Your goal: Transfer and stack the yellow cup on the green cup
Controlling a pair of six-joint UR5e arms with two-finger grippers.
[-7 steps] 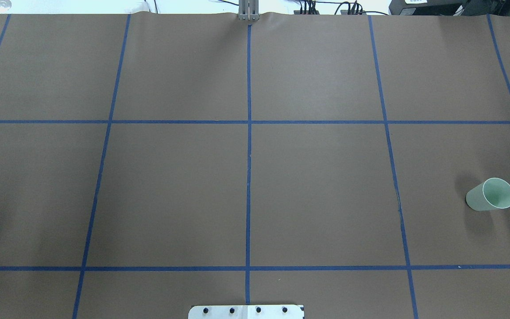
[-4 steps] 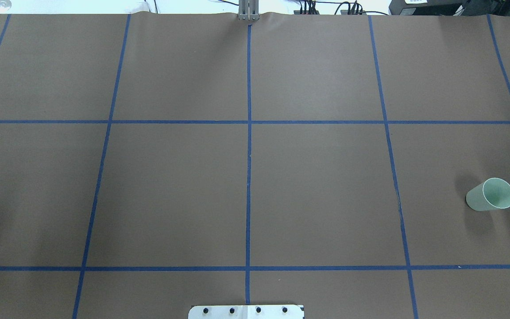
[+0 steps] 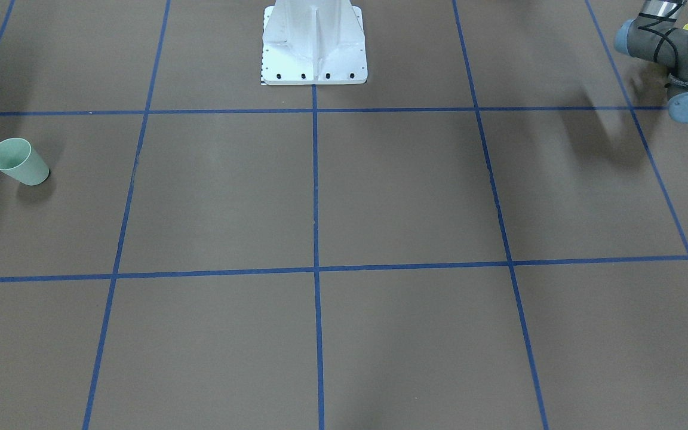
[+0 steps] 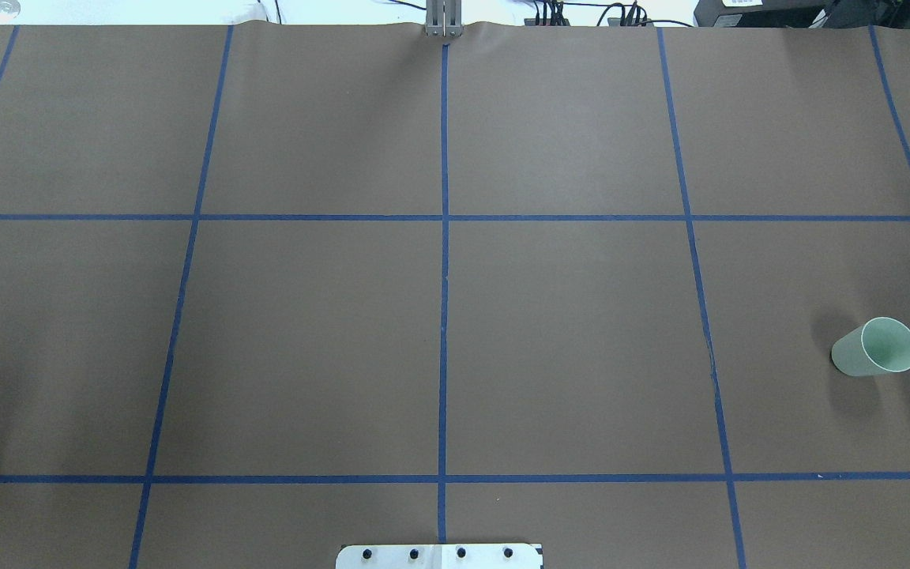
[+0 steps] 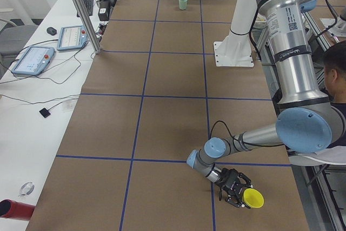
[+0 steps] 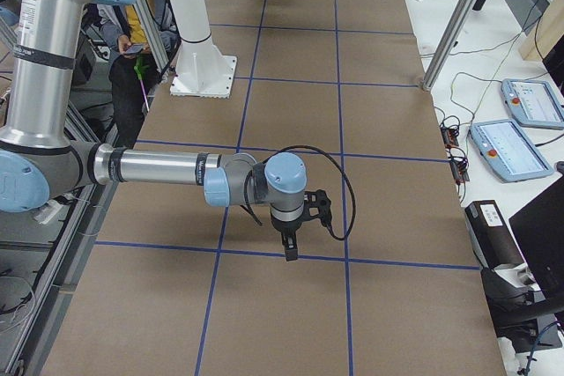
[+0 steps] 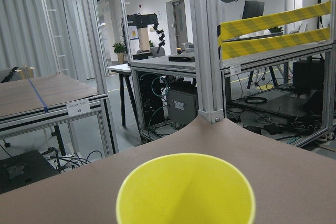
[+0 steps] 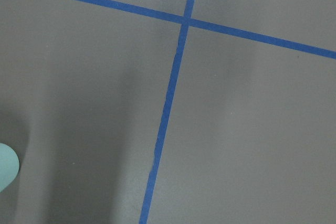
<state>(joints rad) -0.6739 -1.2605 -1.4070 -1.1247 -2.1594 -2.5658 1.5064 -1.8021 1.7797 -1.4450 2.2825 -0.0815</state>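
Observation:
The green cup (image 4: 875,346) stands upright on the brown table at the right side; it also shows in the front-facing view (image 3: 18,161), far off in the exterior left view (image 5: 183,3), and as a sliver in the right wrist view (image 8: 6,167). The yellow cup (image 5: 253,198) is at my left gripper (image 5: 237,196), low over the table's near left corner; its open mouth fills the bottom of the left wrist view (image 7: 185,190). I cannot tell whether the left fingers are shut. My right gripper (image 6: 291,251) points down above the table; it is open.
Blue tape lines (image 4: 444,237) divide the brown table into squares. The white robot base (image 3: 314,42) stands at the table's middle edge. A person (image 5: 338,74) sits beside the table near the left arm. Tablets (image 5: 33,59) lie on the side bench.

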